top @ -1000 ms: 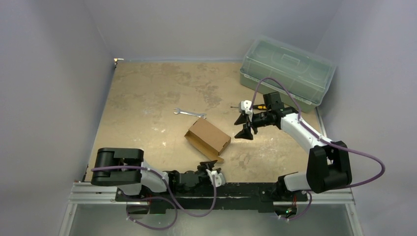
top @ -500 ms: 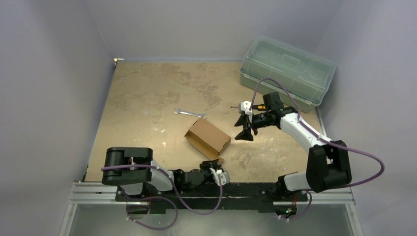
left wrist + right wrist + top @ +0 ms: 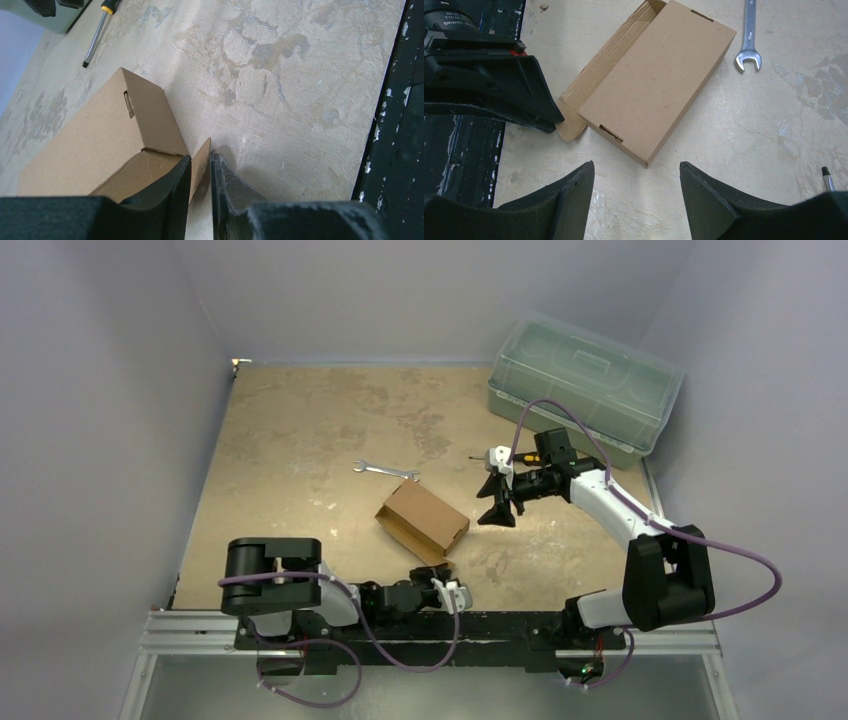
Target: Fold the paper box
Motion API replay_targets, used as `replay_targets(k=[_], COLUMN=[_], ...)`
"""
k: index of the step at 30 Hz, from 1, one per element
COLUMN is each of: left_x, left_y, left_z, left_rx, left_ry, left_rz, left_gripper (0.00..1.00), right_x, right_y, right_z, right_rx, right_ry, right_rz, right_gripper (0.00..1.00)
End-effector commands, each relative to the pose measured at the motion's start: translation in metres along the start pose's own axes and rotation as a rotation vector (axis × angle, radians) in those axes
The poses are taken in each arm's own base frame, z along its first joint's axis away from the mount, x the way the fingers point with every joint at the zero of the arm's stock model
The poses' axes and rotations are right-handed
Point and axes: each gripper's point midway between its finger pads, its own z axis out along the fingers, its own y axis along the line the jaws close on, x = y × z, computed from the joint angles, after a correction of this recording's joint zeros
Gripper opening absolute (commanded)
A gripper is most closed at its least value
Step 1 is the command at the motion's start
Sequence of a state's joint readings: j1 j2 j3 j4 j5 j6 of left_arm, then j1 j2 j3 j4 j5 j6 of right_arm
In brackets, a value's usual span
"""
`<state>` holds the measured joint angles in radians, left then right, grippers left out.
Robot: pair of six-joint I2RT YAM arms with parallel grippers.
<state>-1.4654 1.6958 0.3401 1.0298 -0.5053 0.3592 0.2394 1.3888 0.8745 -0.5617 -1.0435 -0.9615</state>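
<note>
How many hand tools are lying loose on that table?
2: a silver open-ended wrench just beyond the brown cardboard box, and a yellow-and-black-handled screwdriver near the translucent green plastic bin. The bin may hide more.

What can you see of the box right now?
The box is plain brown cardboard, a flat rectangular body with small slots on its top edges. It lies diagonally on the table. A loose flap sticks out at its near corner, between the fingers of the left gripper; whether they pinch it is unclear.
</note>
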Motion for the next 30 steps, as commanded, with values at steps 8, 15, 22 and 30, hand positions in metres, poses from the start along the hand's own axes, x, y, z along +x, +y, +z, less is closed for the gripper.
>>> replay_targets(k=[8,15,22,30], left_x=[-0.005,-0.001,-0.001,-0.005], left_y=[-0.002,0.001,0.007,0.013], left_z=[0.012,0.012,0.011,0.006], left_rx=[0.005,-0.005,-0.030,-0.057], left_ry=[-0.006,0.010,0.015,-0.002], left_rz=[-0.002,-0.001,-0.003,-0.067], left_gripper=[0.13,0.10,0.01,0.00], right_x=[-0.009,-0.008,-0.008,-0.015], right_y=[0.002,0.002,0.003,0.004], right_z=[0.001,0.001,0.002,0.006], right_rx=[-0.027,-0.031,-0.036,-0.054], right_ry=[-0.036,-0.038,-0.039,-0.089], right_rz=[-0.014,-0.011,-0.006,0.124], right_gripper=[0.66,0.65,0.65,0.65])
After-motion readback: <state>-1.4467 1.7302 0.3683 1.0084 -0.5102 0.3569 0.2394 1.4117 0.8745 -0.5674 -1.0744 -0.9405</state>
